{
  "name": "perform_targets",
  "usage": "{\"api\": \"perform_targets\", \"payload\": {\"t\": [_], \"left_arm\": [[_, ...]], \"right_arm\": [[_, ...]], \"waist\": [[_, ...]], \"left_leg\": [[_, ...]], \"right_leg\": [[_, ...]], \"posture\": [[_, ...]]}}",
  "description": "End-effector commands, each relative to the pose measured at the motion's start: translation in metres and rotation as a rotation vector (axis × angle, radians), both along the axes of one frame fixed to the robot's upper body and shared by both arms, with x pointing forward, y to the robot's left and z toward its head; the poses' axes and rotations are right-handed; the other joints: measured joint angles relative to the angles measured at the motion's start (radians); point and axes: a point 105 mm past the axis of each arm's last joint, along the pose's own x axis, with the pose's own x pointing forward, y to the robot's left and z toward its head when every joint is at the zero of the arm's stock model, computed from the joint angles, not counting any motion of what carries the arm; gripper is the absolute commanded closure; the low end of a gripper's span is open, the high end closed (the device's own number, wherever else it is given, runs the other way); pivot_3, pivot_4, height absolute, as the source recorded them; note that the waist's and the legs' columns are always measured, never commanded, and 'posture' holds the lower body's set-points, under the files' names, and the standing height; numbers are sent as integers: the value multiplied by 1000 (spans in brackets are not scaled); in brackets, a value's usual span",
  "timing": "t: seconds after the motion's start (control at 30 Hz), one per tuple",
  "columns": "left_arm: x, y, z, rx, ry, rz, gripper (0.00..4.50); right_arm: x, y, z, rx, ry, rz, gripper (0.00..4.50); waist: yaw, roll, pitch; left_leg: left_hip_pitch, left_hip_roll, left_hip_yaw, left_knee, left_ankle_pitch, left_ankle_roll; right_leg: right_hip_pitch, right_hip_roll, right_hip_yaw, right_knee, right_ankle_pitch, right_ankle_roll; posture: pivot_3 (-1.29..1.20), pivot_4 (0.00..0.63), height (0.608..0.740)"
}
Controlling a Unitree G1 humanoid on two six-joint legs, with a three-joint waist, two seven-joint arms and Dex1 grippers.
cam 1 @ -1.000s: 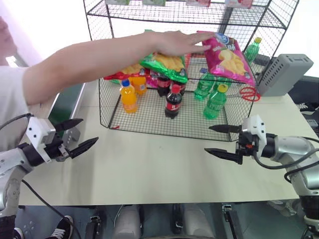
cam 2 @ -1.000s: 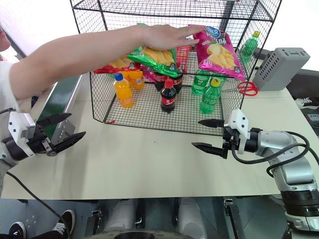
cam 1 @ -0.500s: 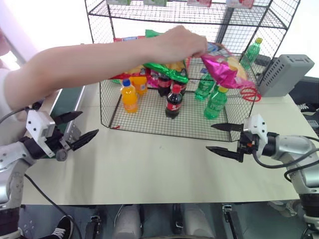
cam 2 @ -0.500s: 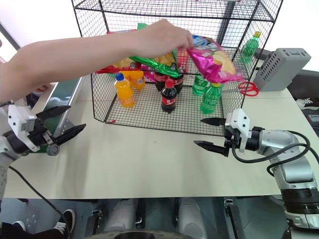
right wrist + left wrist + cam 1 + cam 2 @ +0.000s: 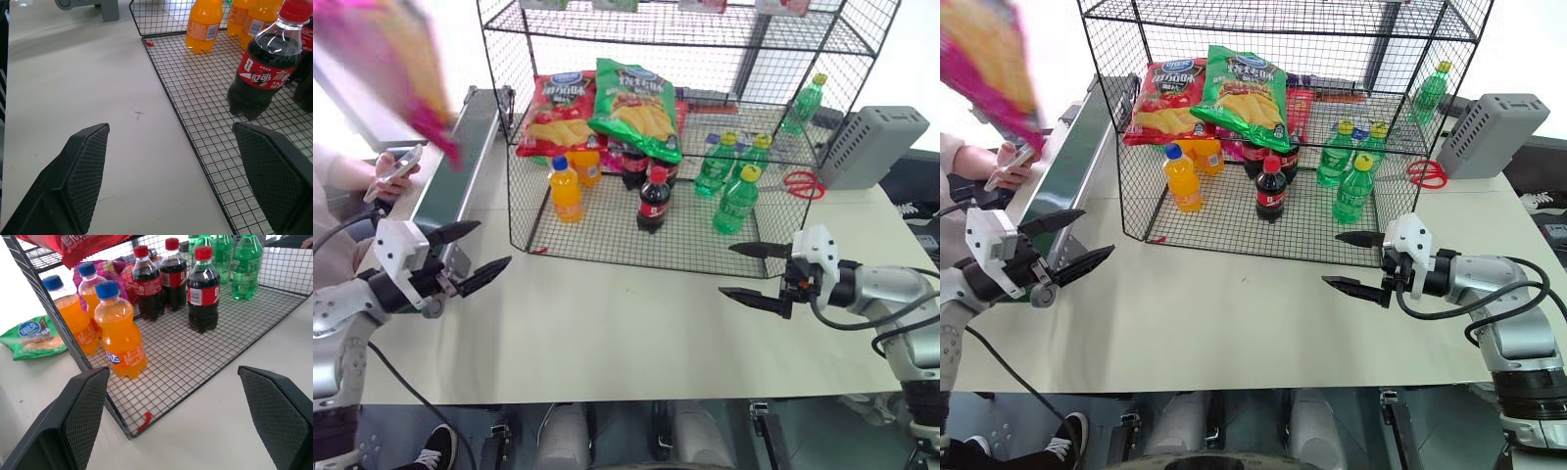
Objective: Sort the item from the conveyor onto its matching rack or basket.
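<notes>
The item, a magenta-pink chip bag [image 5: 389,59], is a blur in mid-air at the upper left, above the conveyor [image 5: 438,191] with its dark green belt and grey rails. What holds the bag is not visible. The black wire rack [image 5: 705,29] stands at the back centre of the table. My left gripper [image 5: 492,245] hovers open and empty beside the conveyor's near end. Off the rack's front right corner, my right gripper [image 5: 724,270] stands open over the table with nothing between its fingers.
A red chip bag [image 5: 558,110] and a green chip bag [image 5: 636,108] lie on the rack's shelf, above orange [image 5: 565,193], cola [image 5: 653,203] and green bottles [image 5: 737,201]. A grey plastic box [image 5: 873,145] sits at the right. A person's hand with a phone [image 5: 393,168] is at the left.
The person's arm has pulled back out of the rack to the left, taking the pink bag from the shelf to above the conveyor. Both grippers have stayed put.
</notes>
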Motion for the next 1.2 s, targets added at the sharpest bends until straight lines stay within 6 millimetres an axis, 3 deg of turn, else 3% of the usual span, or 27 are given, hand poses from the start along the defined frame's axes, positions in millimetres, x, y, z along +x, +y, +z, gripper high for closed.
{"api": "perform_targets", "payload": {"t": [0.03,0.7,1.2], "left_arm": [[-3,-5,8,8,-30,-33,0],[-7,-6,3,28,0,-44,0],[-16,6,4,31,-3,17,0]], "right_arm": [[-1,1,11,-14,-53,15,298],[-2,6,8,-13,-37,42,298],[7,18,7,-6,-42,89,298]], "waist": [[0,0,0],[0,0,0],[0,0,0]], "left_leg": [[0,0,0,0,0,0],[0,0,0,0,0,0],[0,0,0,0,0,0]], "right_leg": [[0,0,0,0,0,0],[0,0,0,0,0,0],[0,0,0,0,0,0]], "posture": [[0,150,740],[0,150,740],[0,150,740]]}}
